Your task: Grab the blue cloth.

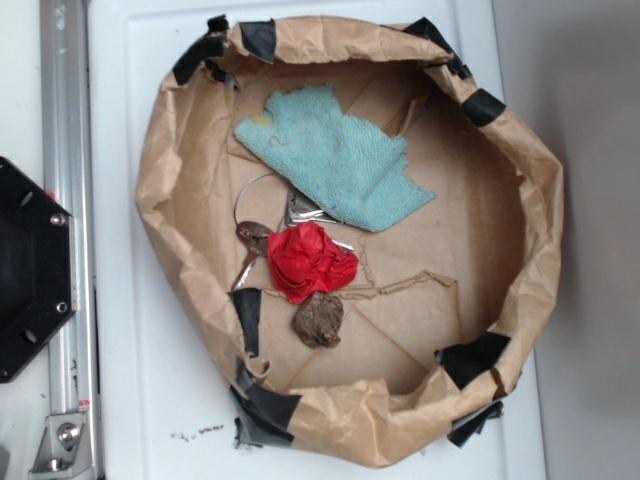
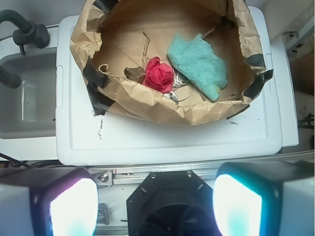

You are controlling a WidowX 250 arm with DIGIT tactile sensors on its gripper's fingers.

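Lying flat inside the paper-bag basket (image 1: 160, 190), the blue cloth (image 1: 335, 155) is spread near the far rim, with one corner close to the red cloth (image 1: 310, 262). Some metal keys (image 1: 250, 240) and a brown lump (image 1: 318, 320) sit near the red one. The gripper (image 2: 155, 201) is wide open and holds nothing; it hangs well apart from the basket, probably because the approach is not yet begun. The basket stands on a white lid (image 1: 130, 400).
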